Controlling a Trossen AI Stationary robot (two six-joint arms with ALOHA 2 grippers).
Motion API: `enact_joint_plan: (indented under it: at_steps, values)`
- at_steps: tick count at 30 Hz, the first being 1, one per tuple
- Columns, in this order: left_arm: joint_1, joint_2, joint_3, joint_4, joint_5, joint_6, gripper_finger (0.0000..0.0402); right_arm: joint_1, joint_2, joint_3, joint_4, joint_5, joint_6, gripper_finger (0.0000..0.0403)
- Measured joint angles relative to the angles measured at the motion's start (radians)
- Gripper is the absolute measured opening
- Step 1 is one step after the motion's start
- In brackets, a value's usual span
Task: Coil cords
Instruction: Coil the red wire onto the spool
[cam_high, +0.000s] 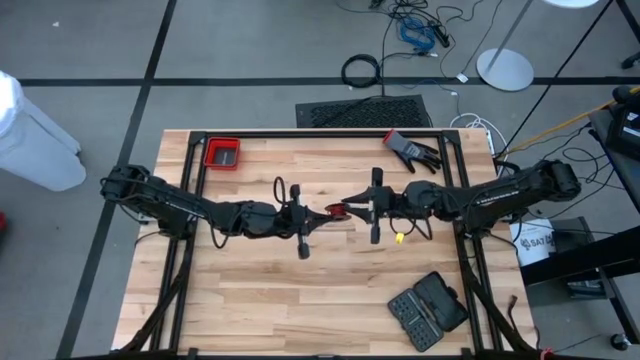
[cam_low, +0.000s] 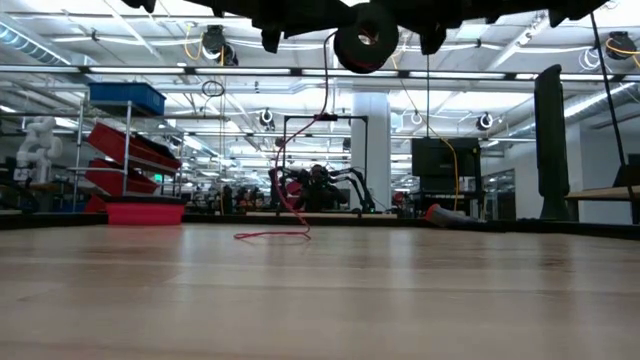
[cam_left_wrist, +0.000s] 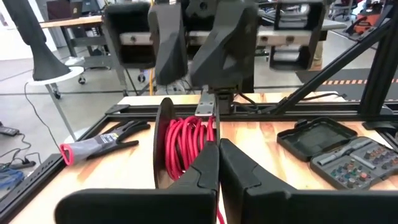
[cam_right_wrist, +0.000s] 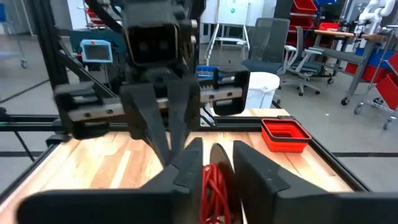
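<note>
Left hand grips spool (cam_high: 337, 211); right hand opens beside it. Mostly wound; a tail trails on worktop (cam_high: 300, 300).

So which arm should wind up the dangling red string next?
Probably right: the left jaws pinch the disc beside the red cord, while the right jaws are opening; the rest hangs to the table.

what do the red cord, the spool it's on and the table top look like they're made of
Red cord: seemingly thin plastic-coated wire or string, smooth with a slight sheen on its wound loops. Spool: probably matte black plastic, a dull even disc with a pale centre. Table top: wood, butcher-block style, with pale jointed strips and visible grain.
</note>
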Motion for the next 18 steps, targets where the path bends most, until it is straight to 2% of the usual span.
enact_joint_plan:
  at_steps: [5,9,13,18]
  values:
    - [-0.002,-0.007,0.0,-0.002,-0.001,0.0,0.0002,0.011,-0.094,0.001,-0.118,0.026,0.038,0.0121]
    - [-0.012,-0.039,0.0,-0.018,0.0,-0.002,0.0001,0.029,-0.149,0.001,-0.239,0.028,0.059,0.0139]
    - [-0.024,-0.108,0.0,-0.066,-0.023,-0.052,0.0001,0.041,-0.142,-0.002,-0.265,0.027,0.055,0.0141]
    - [-0.063,-0.213,0.0,-0.16,-0.096,-0.051,0.0001,0.041,-0.059,-0.049,-0.182,-0.002,0.041,0.0141]
